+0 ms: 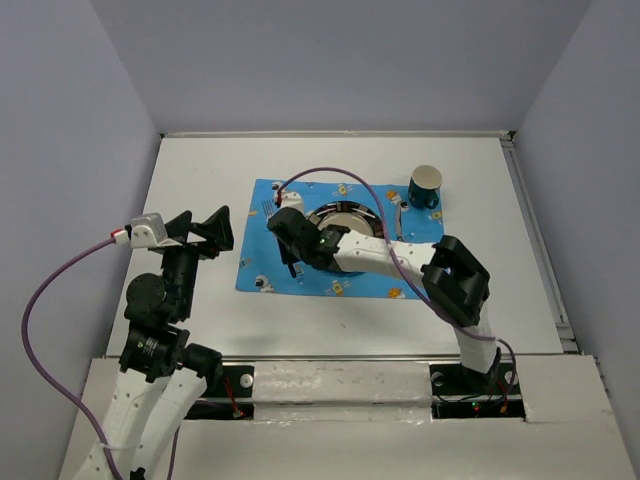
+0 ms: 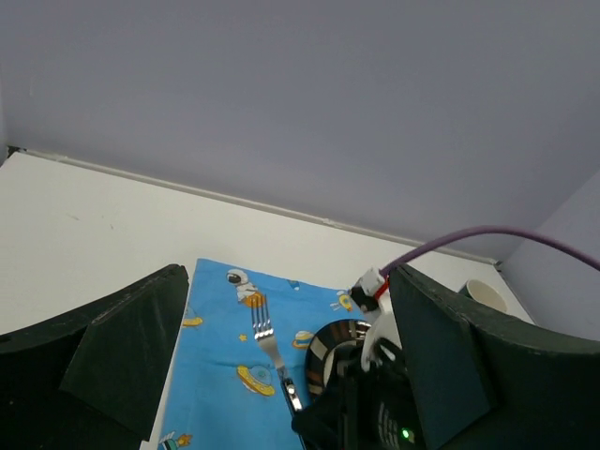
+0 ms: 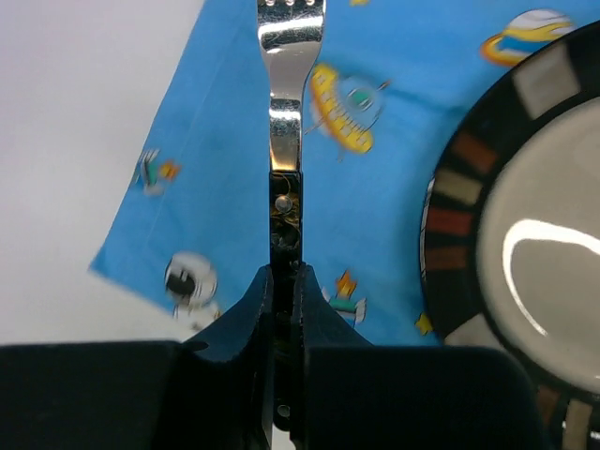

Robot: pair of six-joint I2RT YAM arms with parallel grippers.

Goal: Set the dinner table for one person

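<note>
Placement of the fork point(image 3: 286, 94) looked to be the step in hand, judging by how things lay on the dinner table point(image 1: 200, 170). Toward the left edge of that white worktop, the left gripper point(image 1: 200, 232) hung above bare surface with its jaws spread wide and nothing between them. Next came the blue space-print mat point(image 1: 262, 268), lying about midway between the left and right edges and nearer the far edge than the near one. Over the mat's left strip the fork pointed its tines at the far edge. The right gripper point(image 3: 284, 286) had its jaws pinched narrow on the handle end, and the fork hung above the cloth. Just right of the fork, and apart from it, the dark-rimmed plate point(image 1: 350, 215) sat at the mat's middle. Beyond it a slim utensil point(image 1: 400, 218), too small to name, lay beside the plate, and a teal cup point(image 1: 425, 186) stood at the mat's far right corner. The setting seemed close to complete. The next move would likely call for laying the fork flat beside the plate's rim without touching it, then parting the jaws and lifting straight up so the handle did not drag.
</note>
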